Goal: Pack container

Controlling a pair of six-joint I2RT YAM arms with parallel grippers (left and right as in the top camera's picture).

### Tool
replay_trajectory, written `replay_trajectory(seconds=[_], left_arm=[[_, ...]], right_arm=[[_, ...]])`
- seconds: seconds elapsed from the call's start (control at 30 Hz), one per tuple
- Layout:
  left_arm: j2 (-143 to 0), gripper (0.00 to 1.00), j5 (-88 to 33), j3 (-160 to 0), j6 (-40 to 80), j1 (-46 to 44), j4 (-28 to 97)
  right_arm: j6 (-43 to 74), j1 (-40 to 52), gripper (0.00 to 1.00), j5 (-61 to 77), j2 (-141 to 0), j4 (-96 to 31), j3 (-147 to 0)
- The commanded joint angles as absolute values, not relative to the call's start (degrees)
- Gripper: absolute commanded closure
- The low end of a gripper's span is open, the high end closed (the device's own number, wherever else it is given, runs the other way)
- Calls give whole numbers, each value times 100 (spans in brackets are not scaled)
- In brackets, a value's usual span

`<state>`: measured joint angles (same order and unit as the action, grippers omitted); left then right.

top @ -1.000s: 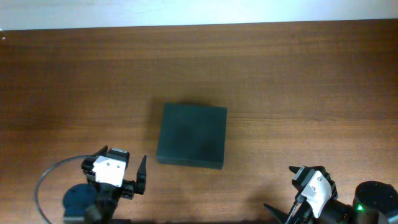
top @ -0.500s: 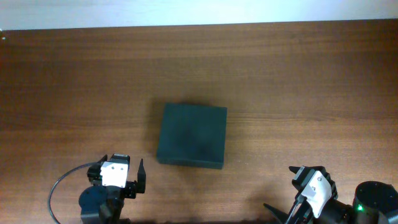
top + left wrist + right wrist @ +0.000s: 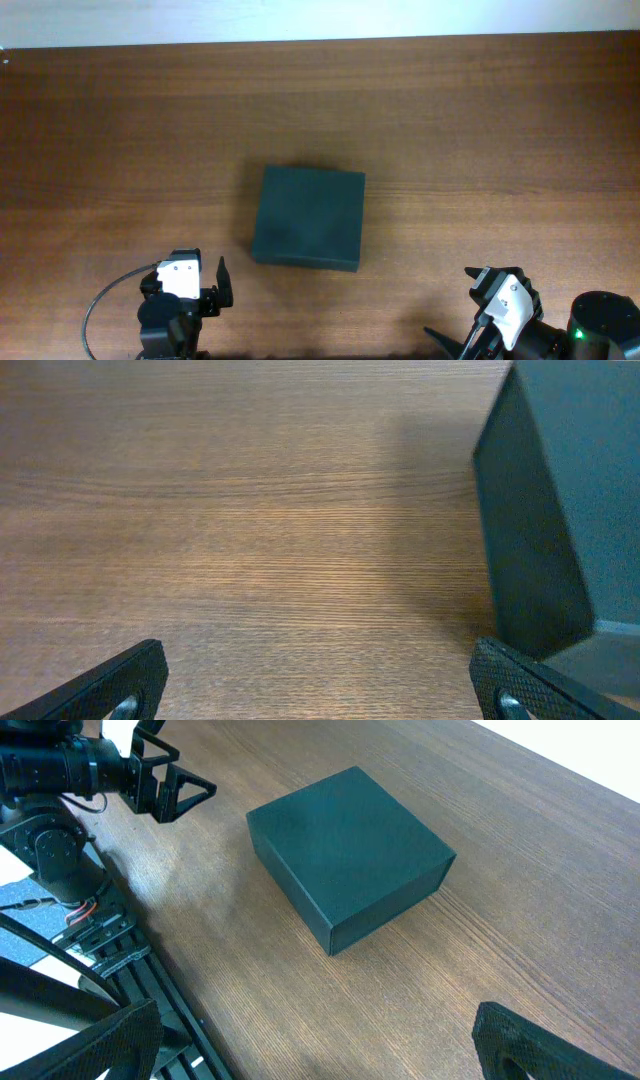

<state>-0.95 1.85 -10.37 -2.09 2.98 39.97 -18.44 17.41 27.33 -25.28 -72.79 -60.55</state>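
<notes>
The container (image 3: 308, 218) is a dark green-black rectangular box with its lid closed, lying flat in the middle of the wooden table. It fills the right side of the left wrist view (image 3: 570, 500) and lies at the centre of the right wrist view (image 3: 350, 850). My left gripper (image 3: 187, 275) is open and empty near the front edge, left of and in front of the box, apart from it (image 3: 320, 675). It also shows in the right wrist view (image 3: 175, 790). My right gripper (image 3: 455, 305) is open and empty at the front right, well away from the box (image 3: 315, 1030).
The wooden table (image 3: 480, 130) runs to a white strip (image 3: 300, 20) along its far edge. A grey cable (image 3: 100, 305) loops from the left arm at the front left. A black metal frame (image 3: 110, 970) lies beyond the table's front edge.
My left arm has moved down and drawn back toward the front edge, still open. The box and the right arm have not moved.
</notes>
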Motion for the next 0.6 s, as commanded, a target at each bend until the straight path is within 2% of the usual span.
replay_trajectory(seconds=[0.0, 0.57], left_arm=[[-30, 1, 379, -991, 56, 327, 3966], [-30, 1, 220, -993, 62, 327, 3968]], right_arm=[[-1835, 1752, 1, 2827, -2499, -7262, -6053], [-1835, 1752, 1, 2827, -2499, -7260, -6053]])
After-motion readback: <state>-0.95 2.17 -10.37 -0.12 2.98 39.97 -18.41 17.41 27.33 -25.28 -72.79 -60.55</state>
